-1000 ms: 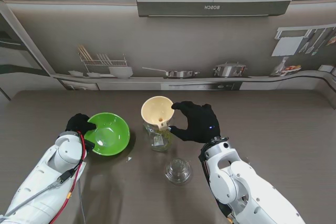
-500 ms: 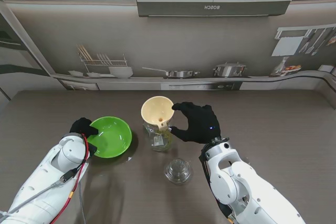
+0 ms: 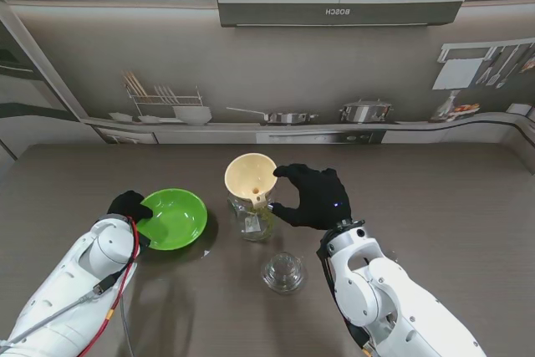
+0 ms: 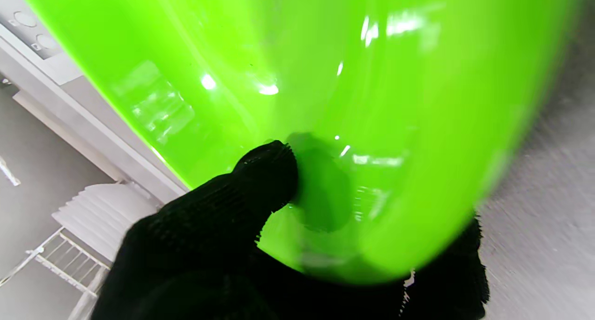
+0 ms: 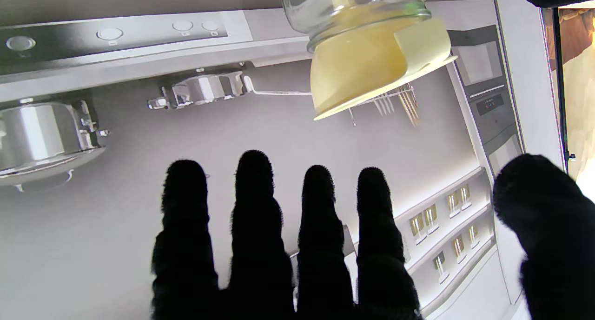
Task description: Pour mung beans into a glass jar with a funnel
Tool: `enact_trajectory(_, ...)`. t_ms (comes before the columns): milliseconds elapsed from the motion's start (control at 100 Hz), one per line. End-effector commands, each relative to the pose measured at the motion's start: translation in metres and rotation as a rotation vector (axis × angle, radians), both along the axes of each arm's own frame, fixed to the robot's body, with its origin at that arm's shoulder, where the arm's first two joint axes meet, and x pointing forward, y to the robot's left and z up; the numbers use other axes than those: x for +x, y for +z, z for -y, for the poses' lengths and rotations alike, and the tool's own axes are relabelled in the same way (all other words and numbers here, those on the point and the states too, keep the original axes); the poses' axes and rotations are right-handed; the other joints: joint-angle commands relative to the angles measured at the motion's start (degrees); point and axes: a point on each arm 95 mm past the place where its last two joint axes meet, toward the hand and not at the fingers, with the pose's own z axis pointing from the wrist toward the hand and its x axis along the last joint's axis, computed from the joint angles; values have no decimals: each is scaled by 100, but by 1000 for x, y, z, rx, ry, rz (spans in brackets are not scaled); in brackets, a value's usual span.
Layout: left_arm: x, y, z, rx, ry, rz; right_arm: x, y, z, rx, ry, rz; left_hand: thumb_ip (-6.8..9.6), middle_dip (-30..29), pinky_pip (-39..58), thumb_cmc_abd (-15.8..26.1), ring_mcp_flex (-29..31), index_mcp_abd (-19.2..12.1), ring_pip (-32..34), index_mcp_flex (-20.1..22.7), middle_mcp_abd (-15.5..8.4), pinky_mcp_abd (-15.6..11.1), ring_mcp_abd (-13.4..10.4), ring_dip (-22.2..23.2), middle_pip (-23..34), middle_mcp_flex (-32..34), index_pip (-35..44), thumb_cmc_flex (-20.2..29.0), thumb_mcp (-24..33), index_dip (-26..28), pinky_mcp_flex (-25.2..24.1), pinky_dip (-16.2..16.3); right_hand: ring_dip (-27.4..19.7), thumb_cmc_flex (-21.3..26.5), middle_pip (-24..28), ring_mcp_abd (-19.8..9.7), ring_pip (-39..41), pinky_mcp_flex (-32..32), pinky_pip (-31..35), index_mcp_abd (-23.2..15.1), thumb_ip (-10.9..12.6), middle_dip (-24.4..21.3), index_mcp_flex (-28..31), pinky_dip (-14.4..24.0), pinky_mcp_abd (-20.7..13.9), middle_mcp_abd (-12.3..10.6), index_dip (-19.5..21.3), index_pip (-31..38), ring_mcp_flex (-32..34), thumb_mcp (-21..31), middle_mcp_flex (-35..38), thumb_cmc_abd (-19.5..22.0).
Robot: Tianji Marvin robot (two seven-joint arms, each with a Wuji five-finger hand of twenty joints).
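Green bowl [image 3: 172, 218] is being let go at its rim by the left hand [image 3: 128, 206]. Right hand [image 3: 316, 196] is held spread, empty, just beside funnel [image 3: 249, 177] seated in glass jar [image 3: 253, 220].

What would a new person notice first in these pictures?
First the bright green bowl, to the left of the centre, with the left hand opening around its rim. Next the cream funnel, which sits tilted in the glass jar at the centre, while the black-gloved right hand is close beside it, fingers apart. A glass lid lies nearer to me.
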Motion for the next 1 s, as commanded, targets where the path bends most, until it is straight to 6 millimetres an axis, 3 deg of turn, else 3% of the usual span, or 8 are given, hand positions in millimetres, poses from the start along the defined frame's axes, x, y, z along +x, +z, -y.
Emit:
enact_trajectory(0, -1, 0, 0, 3, -11, -20, -2, 0, -3, 1, 11, -11, 220, -320, -425, -81, -164, -119, -292, -67, 79, -35, 202, -184, -96, -181, -158, -88, 224, 20, -314, -168, -9, -242, 2, -43, 34, -85, -59, 27, 154, -61, -118, -67, -49, 48, -110, 3, 90, 44, -5, 193)
enact_trajectory(140, -2, -1, -2, 23, -27, -36, -2, -1, -3, 2, 11, -11, 221, -1212, -983, -167, -498, -174, -1064, -100, -2, -53, 172, -597, -293, -457, -551, -332, 236, -32, -662, -487, -1, -242, 2, -32, 44, -85, -57, 31, 153, -62, -117, -68, -47, 51, -109, 3, 103, 52, 4, 197)
enact_trajectory(190, -2, -1, -3, 24, -31, -39, -2, -1, -3, 2, 10, -12, 221, -2016, -1130, -140, -568, -173, -1282, -68, -14, -71, 159, -732, -242, -555, -895, -509, 279, 30, -756, -588, 2, -240, 2, -27, 48, -83, -55, 24, 152, -62, -111, -68, -48, 47, -109, 5, 111, 55, 8, 193)
enact_trajectory(260, -2, 0, -3, 26, -36, -40, -2, -1, -3, 1, 10, -13, 239, -2510, -1411, -101, -729, -156, -1619, -59, -38, -74, 166, -922, -364, -671, -1203, -707, 360, -12, -908, -729, 7, -245, 2, -35, 54, -83, -54, 30, 151, -62, -112, -69, -46, 50, -109, 4, 121, 56, 10, 200)
enact_trajectory(340, -1, 0, -4, 31, -43, -40, -2, -1, -2, 0, 11, -13, 396, -2858, -1756, 41, -952, -136, -2051, -63, -54, -86, 181, -1199, -533, -848, -1692, -1186, 471, -141, -1083, -906, 10, -244, 0, -25, 55, -83, -53, 26, 151, -62, -116, -71, -44, 54, -110, 3, 119, 59, 9, 201)
enact_trajectory(410, -1, -1, -5, 43, -52, -43, -2, -1, -2, 1, 10, -14, 567, -3077, -2088, 110, -1176, -128, -2362, -123, -73, -112, 184, -1407, -663, -1005, -1985, -1502, 476, -372, -1235, -1068, 14, -242, 2, -34, 59, -83, -52, 25, 151, -61, -110, -72, -41, 48, -109, 6, 128, 62, 15, 201)
enact_trajectory(770, -4, 2, -8, 55, -81, -38, -2, -1, -2, 0, 10, -13, 499, -4012, -3668, 78, -2258, -367, -3457, -665, -85, -234, 156, -2270, -1162, -1899, -2516, -2239, -296, -1107, -1767, -1759, 19, -251, 0, -32, 56, -87, -53, 28, 149, -61, -109, -77, -37, 38, -109, 5, 131, 63, 14, 210)
enact_trajectory(990, -4, 15, -8, 44, -93, 30, -2, -1, -2, -3, 12, -13, 521, -4294, -4586, 288, -2716, -710, -3755, -912, -207, -303, 96, -2485, -1289, -2375, -2579, -2467, -868, -1297, -1888, -1841, 21, -248, -5, -28, 56, -86, -51, 29, 150, -62, -107, -78, -32, 44, -108, 5, 131, 63, 6, 205)
